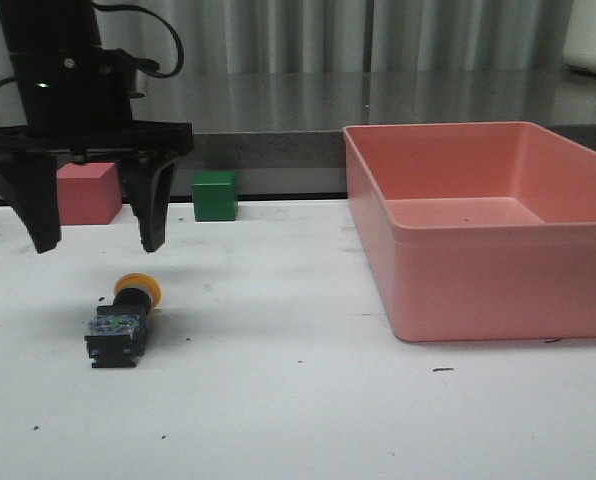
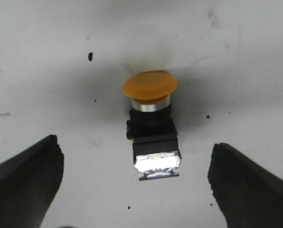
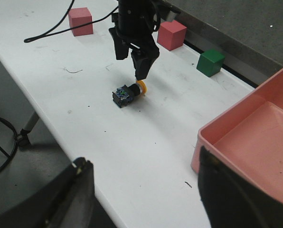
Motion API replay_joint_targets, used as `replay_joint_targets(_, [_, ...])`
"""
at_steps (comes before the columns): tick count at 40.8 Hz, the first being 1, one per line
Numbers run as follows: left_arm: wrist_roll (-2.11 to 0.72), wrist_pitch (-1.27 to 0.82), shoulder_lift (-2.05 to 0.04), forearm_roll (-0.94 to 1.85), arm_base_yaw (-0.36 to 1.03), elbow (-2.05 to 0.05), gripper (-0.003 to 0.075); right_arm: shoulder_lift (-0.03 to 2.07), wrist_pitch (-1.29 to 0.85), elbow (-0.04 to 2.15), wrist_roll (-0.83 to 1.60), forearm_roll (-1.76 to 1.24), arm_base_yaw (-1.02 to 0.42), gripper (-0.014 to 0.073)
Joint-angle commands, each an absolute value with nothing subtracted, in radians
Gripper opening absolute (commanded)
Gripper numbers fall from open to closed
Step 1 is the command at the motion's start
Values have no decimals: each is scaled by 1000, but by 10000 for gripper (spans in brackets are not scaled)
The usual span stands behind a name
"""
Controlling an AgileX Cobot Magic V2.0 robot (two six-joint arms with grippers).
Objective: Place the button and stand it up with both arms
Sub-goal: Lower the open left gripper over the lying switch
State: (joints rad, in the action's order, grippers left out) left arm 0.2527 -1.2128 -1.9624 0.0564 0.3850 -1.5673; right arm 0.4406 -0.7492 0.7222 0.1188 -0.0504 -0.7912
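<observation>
The button lies on its side on the white table, yellow cap toward the back, black body and translucent base toward the front. In the left wrist view the button sits between the spread fingers, untouched. My left gripper hangs open just above and behind it, nothing held. The right wrist view shows the button far off under the left gripper. My right gripper is open and empty, over the table's near edge by the pink bin.
A large pink bin fills the right side of the table. A red cube and a green cube stand at the back, behind the left gripper. Another red cube shows in the right wrist view.
</observation>
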Motion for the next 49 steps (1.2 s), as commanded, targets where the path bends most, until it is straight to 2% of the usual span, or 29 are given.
replay_joint_targets(1, [285,-1254,-1950,63,391,-1630,598,445,-672,747,129,-43,-786,491])
replay_joint_targets(31, [287,-1263,-2117,137,391,-1659,594,445,-672,747,129,-43,-786,491])
replay_joint_targets(35, [287,-1258,-2118,137,391,-1659,538,445,-672,747,129,-43,-786,491])
replay_joint_targets(42, [287,-1254,-2118,131,391,-1659,366,445,-673,747,129,-43,-786,491])
replay_joint_targets(49, [287,-1265,-2117,128,391,-1659,259,445,-673,747,129,-43,-786,491])
